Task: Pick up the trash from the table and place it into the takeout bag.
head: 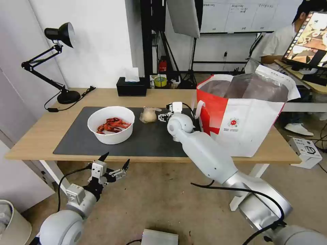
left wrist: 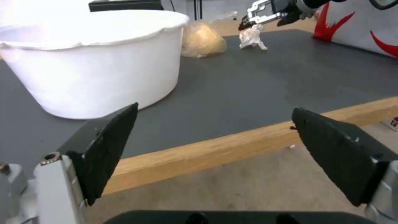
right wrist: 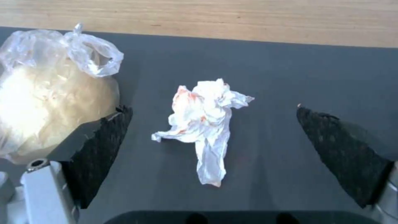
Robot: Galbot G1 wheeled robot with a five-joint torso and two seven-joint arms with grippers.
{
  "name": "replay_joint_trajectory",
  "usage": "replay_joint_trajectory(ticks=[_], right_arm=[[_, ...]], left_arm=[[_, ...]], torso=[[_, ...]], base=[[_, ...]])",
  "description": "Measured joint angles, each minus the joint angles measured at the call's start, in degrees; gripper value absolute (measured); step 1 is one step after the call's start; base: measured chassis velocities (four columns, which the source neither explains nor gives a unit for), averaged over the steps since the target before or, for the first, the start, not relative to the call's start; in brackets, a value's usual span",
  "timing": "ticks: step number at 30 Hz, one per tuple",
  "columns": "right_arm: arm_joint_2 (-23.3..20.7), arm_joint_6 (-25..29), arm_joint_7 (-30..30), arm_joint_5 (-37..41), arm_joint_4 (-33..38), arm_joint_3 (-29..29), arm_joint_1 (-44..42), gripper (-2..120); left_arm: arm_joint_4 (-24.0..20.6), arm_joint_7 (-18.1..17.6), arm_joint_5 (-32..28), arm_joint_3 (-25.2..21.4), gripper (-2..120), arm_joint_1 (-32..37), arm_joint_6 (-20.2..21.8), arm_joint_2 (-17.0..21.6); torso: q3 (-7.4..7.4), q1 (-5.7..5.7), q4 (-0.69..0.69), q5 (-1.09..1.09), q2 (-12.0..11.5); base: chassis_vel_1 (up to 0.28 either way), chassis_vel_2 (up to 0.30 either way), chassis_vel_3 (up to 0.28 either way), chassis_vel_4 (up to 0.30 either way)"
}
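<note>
Crumpled white tissue (right wrist: 205, 124), flecked with orange-red stains, lying loose on the dark grey mat (right wrist: 290, 77), squarely between the two black fingers (right wrist: 104, 149) of the right gripper (right wrist: 211, 155). Spread wide, those fingers, one either side, neither touching the paper. Seen from the left wrist camera, the same tissue (left wrist: 253, 37) sitting just beneath the right gripper (left wrist: 265, 17), tips poised right above it. Right beside the tissue, the knotted clear bag with beige lump (right wrist: 54, 96), close against one finger; touching or not, hard to tell. From the head camera, right gripper (head: 167, 115) reaching over the mat (head: 146, 139), the knotted bag (head: 149, 115) just to its left, tissue itself hidden behind the wrist. Further left on the mat, the white round bowl of red crayfish shells (head: 111, 124), well apart from the action. On the other side, the takeout bag (head: 245, 115) standing open on the table (head: 41, 136), foil lining showing, close by the right arm. Left gripper (head: 114, 163) hanging low in front of the table's near edge, fingers splayed, holding nothing, bowl (left wrist: 91, 59) looming ahead of it. At the back, a black tissue box (head: 131, 86) and a black desk lamp (head: 59, 61).
</note>
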Motion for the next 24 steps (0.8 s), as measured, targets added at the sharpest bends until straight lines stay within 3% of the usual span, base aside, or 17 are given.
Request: replay_joint_trajectory(ticks=[24], right_arm=[[1.85,-1.46,-1.42,-2.53,-4.96,-1.08,3.05,100]], left_arm=[[-0.48,-0.03,0.03,0.12,100,0.04,-0.05,0.02]], torso=[[0.0,0.0,0.0,0.0,0.01]], base=[[0.0,0.0,0.0,0.0]])
